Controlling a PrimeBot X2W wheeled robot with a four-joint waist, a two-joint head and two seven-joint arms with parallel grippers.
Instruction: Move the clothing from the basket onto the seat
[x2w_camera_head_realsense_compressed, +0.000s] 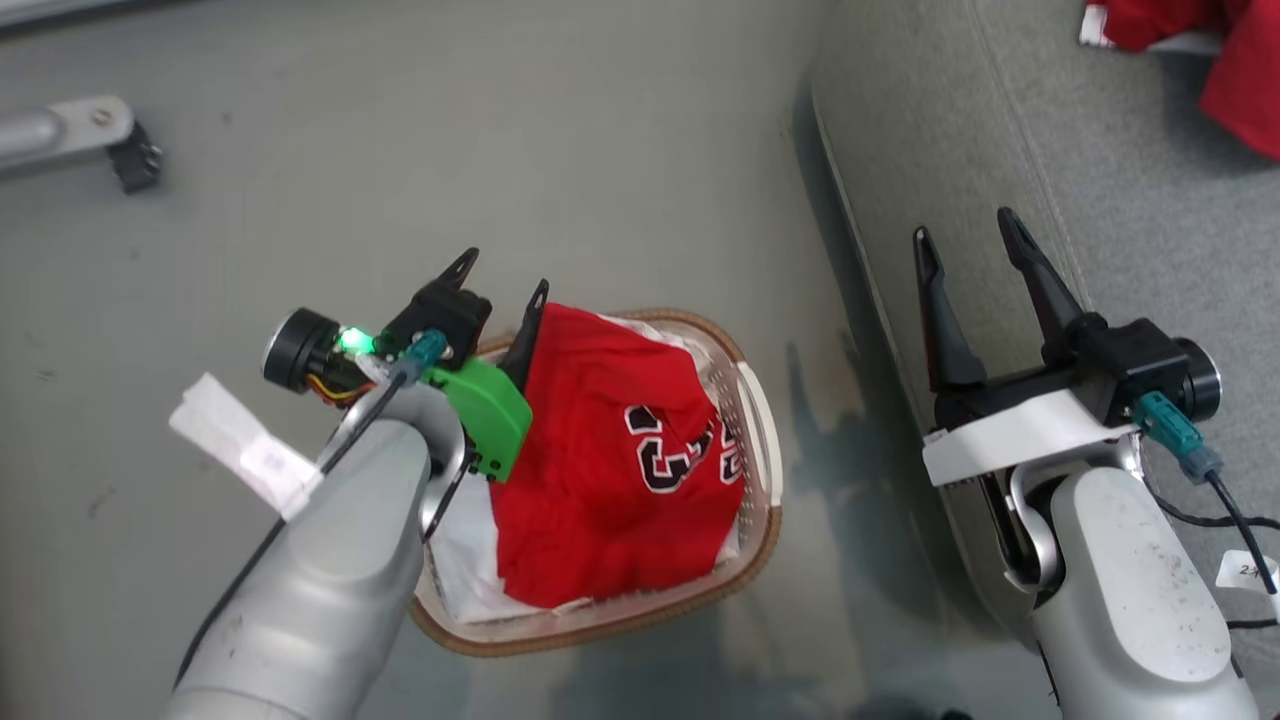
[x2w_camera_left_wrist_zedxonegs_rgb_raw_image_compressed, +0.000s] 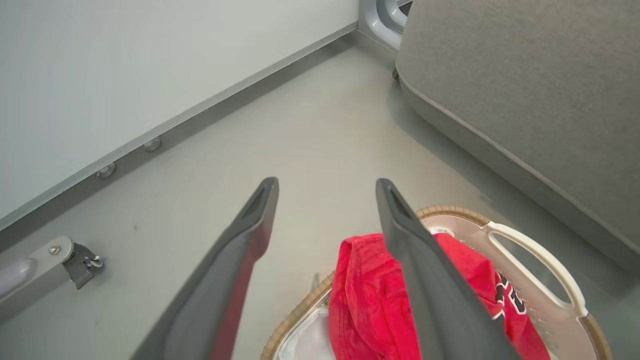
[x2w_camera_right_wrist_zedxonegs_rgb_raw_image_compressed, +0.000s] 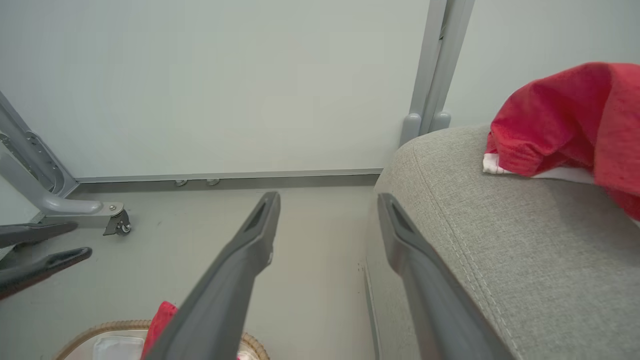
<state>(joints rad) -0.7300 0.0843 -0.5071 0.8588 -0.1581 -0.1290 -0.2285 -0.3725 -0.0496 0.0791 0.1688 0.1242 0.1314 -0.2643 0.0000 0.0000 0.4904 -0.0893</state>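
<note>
While the left gripper (x2w_camera_head_realsense_compressed: 505, 272) hangs spread and empty over the basket (x2w_camera_head_realsense_compressed: 765, 450), a crumpled red jersey (x2w_camera_head_realsense_compressed: 600, 470) with a black, white-edged "23" lies heaped in it atop white cloth (x2w_camera_head_realsense_compressed: 460, 560). Equally spread and empty, the right gripper (x2w_camera_head_realsense_compressed: 962, 225) is over the sofa (x2w_camera_head_realsense_compressed: 950, 120), where another red jersey (x2w_camera_head_realsense_compressed: 1240, 80) lies.

Red jersey (x2w_camera_head_realsense_compressed: 1245, 80) on the grey woven sofa (x2w_camera_head_realsense_compressed: 1000, 150) runs off the far-right edge; the left forearm (x2w_camera_head_realsense_compressed: 340, 560) hides the near-left rim of the white perforated basket (x2w_camera_head_realsense_compressed: 768, 520).
</note>
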